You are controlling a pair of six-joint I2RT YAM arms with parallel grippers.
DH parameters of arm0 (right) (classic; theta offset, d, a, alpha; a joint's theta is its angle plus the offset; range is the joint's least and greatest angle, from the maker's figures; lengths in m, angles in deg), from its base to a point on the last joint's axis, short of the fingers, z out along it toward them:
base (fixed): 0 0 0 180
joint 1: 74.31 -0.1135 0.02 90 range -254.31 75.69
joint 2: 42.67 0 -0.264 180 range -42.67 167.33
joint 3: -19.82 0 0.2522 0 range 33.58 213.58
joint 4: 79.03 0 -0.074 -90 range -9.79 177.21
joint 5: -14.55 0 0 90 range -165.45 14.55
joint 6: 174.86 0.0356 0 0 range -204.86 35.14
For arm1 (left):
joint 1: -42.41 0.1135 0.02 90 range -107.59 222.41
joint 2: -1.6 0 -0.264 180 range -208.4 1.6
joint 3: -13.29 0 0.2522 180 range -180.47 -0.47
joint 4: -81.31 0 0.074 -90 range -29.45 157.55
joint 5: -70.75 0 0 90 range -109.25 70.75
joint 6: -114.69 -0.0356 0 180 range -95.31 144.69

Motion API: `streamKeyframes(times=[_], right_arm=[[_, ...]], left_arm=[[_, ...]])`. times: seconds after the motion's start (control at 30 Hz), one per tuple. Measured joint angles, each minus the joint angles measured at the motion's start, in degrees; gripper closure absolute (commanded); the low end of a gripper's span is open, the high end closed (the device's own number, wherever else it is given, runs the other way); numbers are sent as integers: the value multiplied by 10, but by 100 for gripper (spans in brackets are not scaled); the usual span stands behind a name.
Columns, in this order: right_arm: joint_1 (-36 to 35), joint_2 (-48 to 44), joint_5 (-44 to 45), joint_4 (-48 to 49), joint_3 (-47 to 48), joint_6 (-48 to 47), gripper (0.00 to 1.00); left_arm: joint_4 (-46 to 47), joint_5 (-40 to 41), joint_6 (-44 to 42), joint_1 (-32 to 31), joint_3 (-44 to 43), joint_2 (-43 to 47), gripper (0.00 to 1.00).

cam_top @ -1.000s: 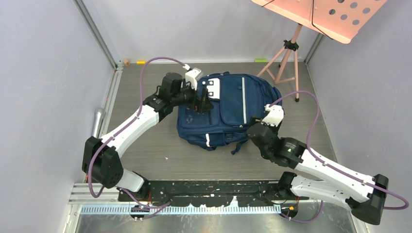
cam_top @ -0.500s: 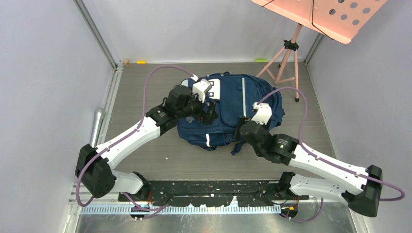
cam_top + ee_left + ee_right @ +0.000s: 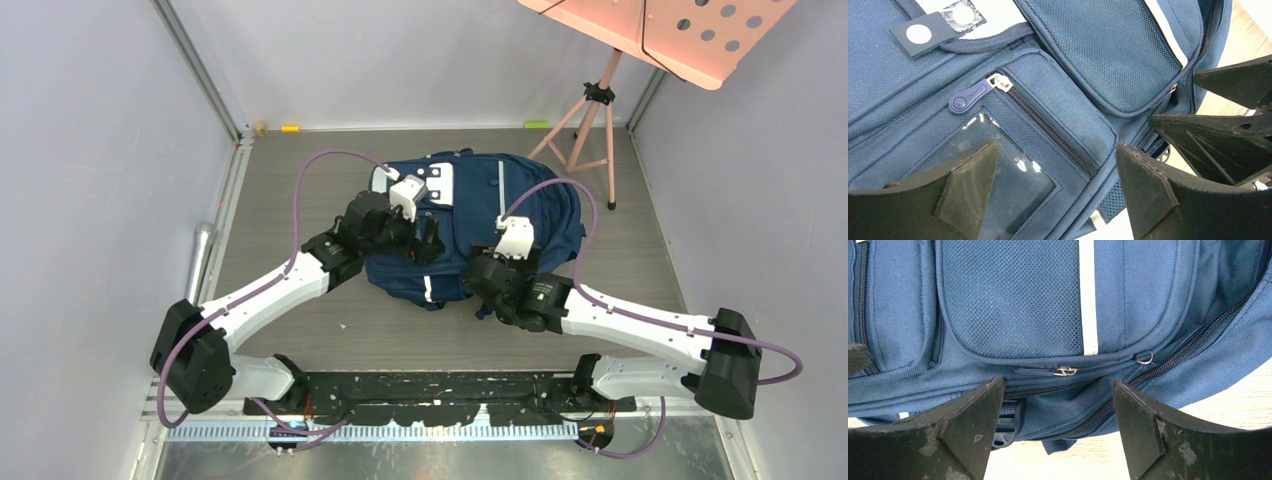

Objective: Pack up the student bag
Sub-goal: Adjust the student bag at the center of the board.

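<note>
Near edge of the grey surface [image 3: 330, 330]: one black rail [image 3: 440, 385] carrying two white-and-black arms, left [image 3: 270, 290] and right [image 3: 640, 330], trailing two purple cables [image 3: 335, 153], one per arm.

Middle of the surface: one navy bag [image 3: 465, 210] lying flat, front pockets up, flanked by both arms. Right cable arched across the bag's right half; both wrists covering part of its front.

Left fingers [image 3: 425, 240] spread wide, clamped on nothing, poised over the bag's left front pocket. Beneath them, in the left wrist view [image 3: 1057, 150]: one zip pull [image 3: 968, 97] and one clear window pocket [image 3: 1013, 170].

Right fingers [image 3: 478, 272] likewise spread wide, nothing between them, at the bag's near edge. Ahead of them, in the right wrist view [image 3: 1058, 390]: one mesh pocket [image 3: 1013, 300], one white stripe [image 3: 1088, 295], one small metal ring [image 3: 1144, 358], one black buckle [image 3: 1005, 425]. Both sets of fingers close together over the bag, not touching.

Far right: one pink stand [image 3: 600, 100] on three legs, perforated tray overhanging the corner, one foot just beside the bag.

Along the far wall: one yellow scrap [image 3: 290, 128] and one green scrap [image 3: 537, 124]. At the left edge: one silver cylinder [image 3: 203, 245].
</note>
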Motion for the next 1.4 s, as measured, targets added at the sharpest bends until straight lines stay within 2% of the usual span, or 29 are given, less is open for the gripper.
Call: streamKeyframes(times=[0.43,0.63,1.17,1.3,1.4], right_arm=[[-4,53,73,16,21,24,6],[-4,105,98,20,38,25,6],[-7,119,54,-1,37,55,6],[-19,120,51,-13,35,73,6],[-25,121,54,-18,34,88,4]], left_arm=[[70,1,28,0,66,30,10],[83,2,36,0,83,40,9],[78,21,35,0,90,49,7],[63,44,33,0,85,53,6],[27,82,32,2,73,65,1]])
